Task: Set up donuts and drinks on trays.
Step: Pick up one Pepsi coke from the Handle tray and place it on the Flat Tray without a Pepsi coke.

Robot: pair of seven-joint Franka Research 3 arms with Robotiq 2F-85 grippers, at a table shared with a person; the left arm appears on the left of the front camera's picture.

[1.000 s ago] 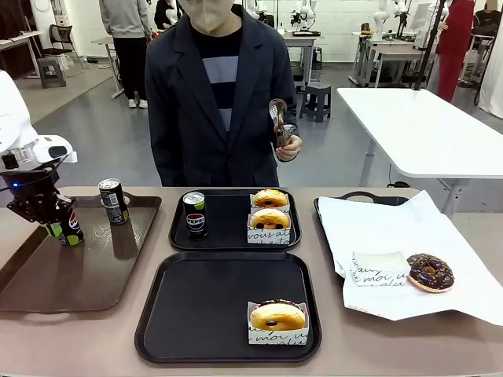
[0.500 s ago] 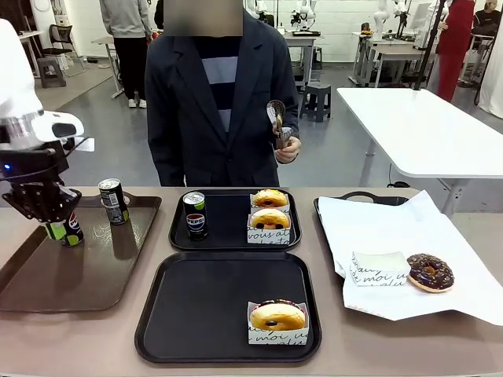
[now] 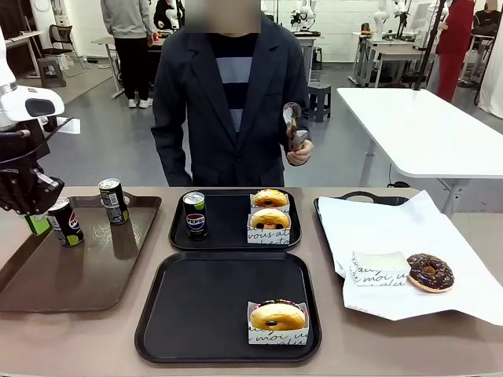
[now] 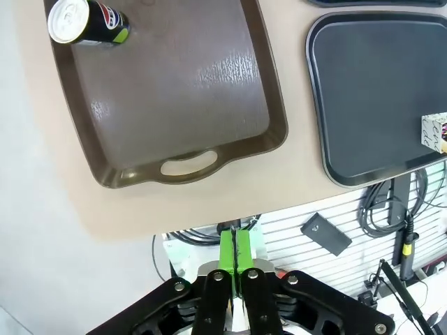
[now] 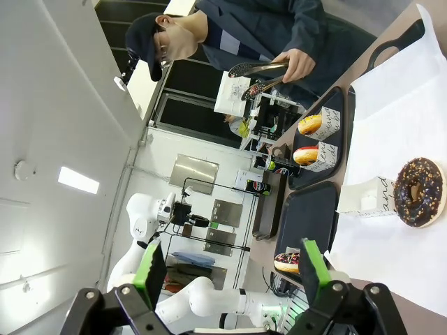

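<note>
Two drinks stand on the brown tray (image 3: 86, 267): one can (image 3: 64, 221) and another (image 3: 114, 200) farther back. My left gripper (image 3: 34, 220) hangs just left of the nearer can, shut with its green pads (image 4: 236, 250) pressed together on nothing. The far black tray (image 3: 228, 232) holds a can (image 3: 194, 214) and two boxed glazed donuts (image 3: 269, 210). The near black tray (image 3: 204, 306) holds one boxed donut (image 3: 277, 318). My right gripper (image 5: 232, 279) is open and empty, well above the table.
A paper-lined tray (image 3: 377, 228) at the right carries a chocolate donut (image 3: 430, 272) and an empty box (image 3: 379, 267). The person stands at the far side holding tongs (image 3: 292, 126) in one hand. The table's near edge (image 4: 209, 202) lies just past the brown tray's handle.
My left gripper has risen and drawn left, away from the nearer can on the brown tray. The person has shifted slightly right with the tongs.
</note>
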